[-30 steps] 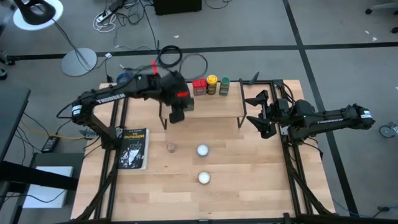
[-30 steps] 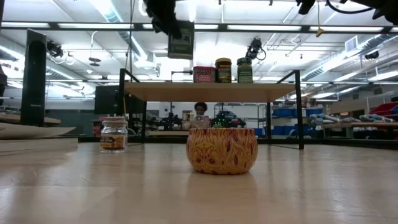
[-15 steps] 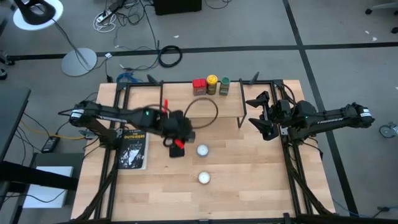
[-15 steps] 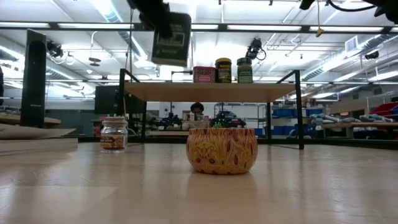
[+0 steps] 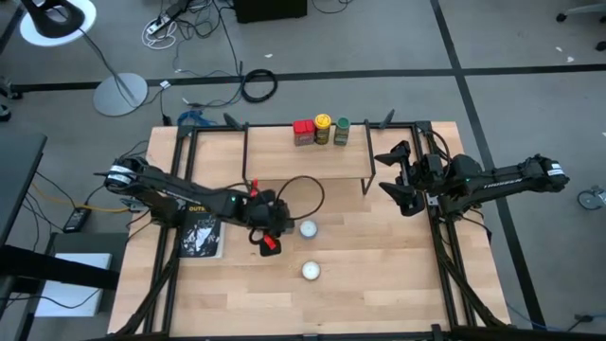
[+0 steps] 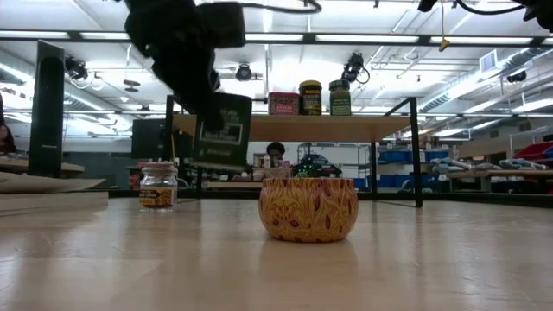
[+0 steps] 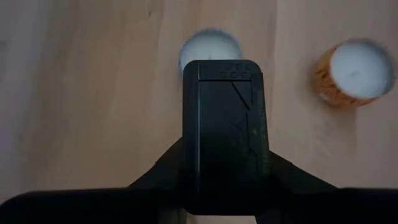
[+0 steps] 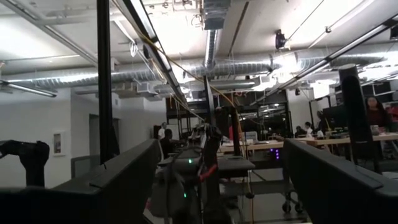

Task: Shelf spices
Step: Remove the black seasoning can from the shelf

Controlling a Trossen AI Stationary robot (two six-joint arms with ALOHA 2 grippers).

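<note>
I had my left gripper (image 5: 268, 230) closed partway on the dark square tin (image 7: 225, 134), gripping it by 1 end so that its long axis ran straight out from my fingers. I was carrying it low over the middle of the wooden table (image 5: 379, 256), just beside 1 of the 2 white candles (image 5: 308, 228). The shelf (image 5: 308, 161) lay beyond the tin, toward the table's far edge, and its plank ran roughly parallel to my arm. At the back of the plank stood 3 spices in a row: the red box (image 5: 303, 131), the yellow-lidded jar (image 5: 323, 128) and the green-lidded jar (image 5: 342, 131). The space left of the red box was bare, and I judged that the place to aim for. In the low view the tin hung about level with the plank, so I reckoned I needed to rise before reaching across. The tan jar (image 6: 158, 186) stood on the table on my left side, not yet shelved. My right gripper (image 5: 398, 175) hung wide and empty beside the shelf's right end, well apart from the tin.
</note>
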